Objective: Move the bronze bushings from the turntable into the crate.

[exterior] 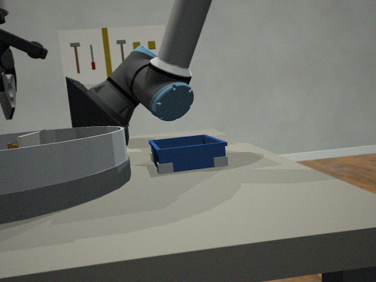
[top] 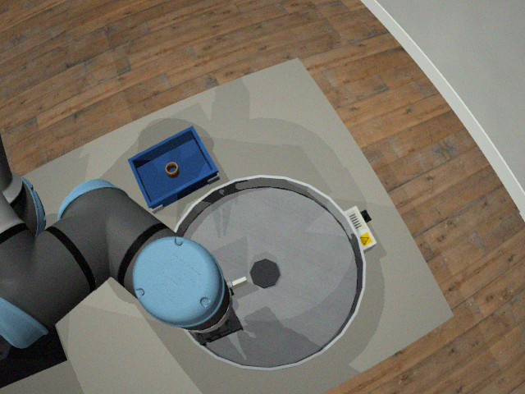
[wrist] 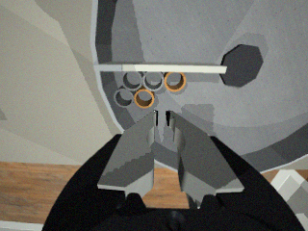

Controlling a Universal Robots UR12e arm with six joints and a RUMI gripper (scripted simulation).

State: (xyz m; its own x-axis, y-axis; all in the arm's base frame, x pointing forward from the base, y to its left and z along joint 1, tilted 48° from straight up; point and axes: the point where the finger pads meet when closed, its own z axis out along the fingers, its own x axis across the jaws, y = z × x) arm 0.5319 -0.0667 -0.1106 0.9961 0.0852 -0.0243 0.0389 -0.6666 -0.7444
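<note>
Inside the crate (top: pixel 203 180) (exterior: pixel 191 157) you have one bronze bushing (top: pixel 170 167), while two more bronze ones (wrist: pixel 174 81) sit among three steel bushings (wrist: pixel 153 81) on the turntable (top: pixel 305 237) (exterior: pixel 60 164) (wrist: pixel 202 96), your gripper (wrist: pixel 162 112) closed nearly tight on nothing above them.

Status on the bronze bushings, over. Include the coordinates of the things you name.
Tool (exterior: pixel 9 113) (wrist: pixel 162 112) shut, nothing held. One bronze bushing (top: pixel 171 174) in crate (top: pixel 182 193) (exterior: pixel 191 157), two (exterior: pixel 13 145) (wrist: pixel 174 90) on turntable (top: pixel 313 271) (exterior: pixel 60 164) (wrist: pixel 207 96). Divider (top: pixel 239 281) (exterior: pixel 29 138) (wrist: pixel 173 68) and three steel bushings (wrist: pixel 143 81) close by.

There were three round bronze bushings (top: pixel 171 162) (exterior: pixel 12 145) (wrist: pixel 175 89), three round grey steel bushings (wrist: pixel 123 106), one rectangular blue crate (top: pixel 183 195) (exterior: pixel 191 159) and one round grey turntable (top: pixel 313 254) (exterior: pixel 60 164) (wrist: pixel 192 43).
</note>
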